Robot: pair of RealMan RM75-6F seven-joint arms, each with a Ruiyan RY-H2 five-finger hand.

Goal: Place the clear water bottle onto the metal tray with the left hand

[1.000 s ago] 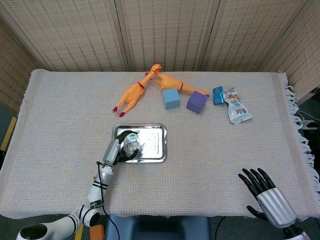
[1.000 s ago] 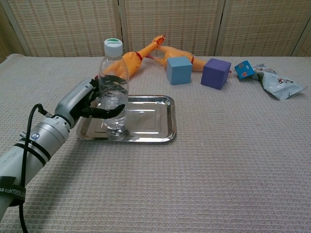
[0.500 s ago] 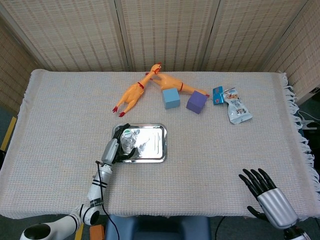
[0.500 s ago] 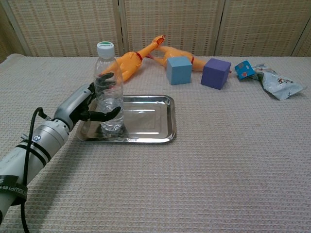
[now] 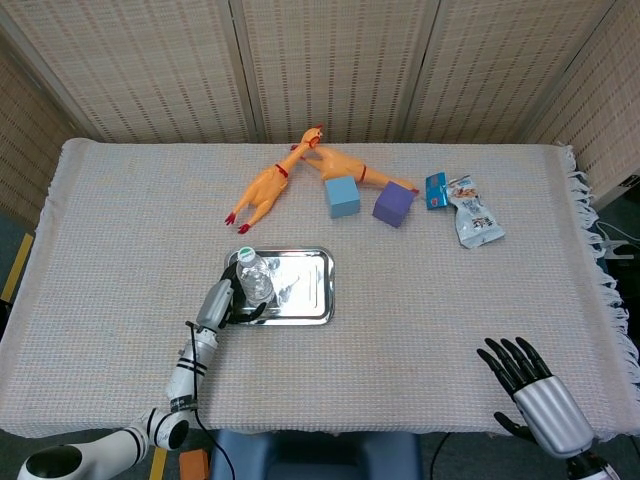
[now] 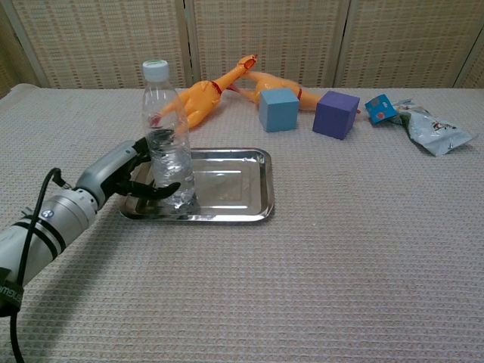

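1. Clear plastic, tall and narrow, the bottle (image 6: 168,141) stands upright on the left end of the tray (image 6: 234,185), near the table's (image 6: 318,257) front-left part; so placed, it looks easy to topple.
2. Left hand (image 6: 121,174) sits just left of the bottle with fingers (image 6: 155,190) loosely spread around its lower part; whether they touch the plastic cannot be told.
3. Risk, as a judgement: if the fingers catch the bottle while pulling away, it could tip off the tray's left rim or roll.
4. Bottle looks see-through with a white cap (image 6: 156,69), seemingly holding little water, so it is probably light.
5. Right hand (image 5: 535,395) hovers off the table's front-right corner, fingers apart, holding nothing.
6. Placement appears done; only a clean release remains.
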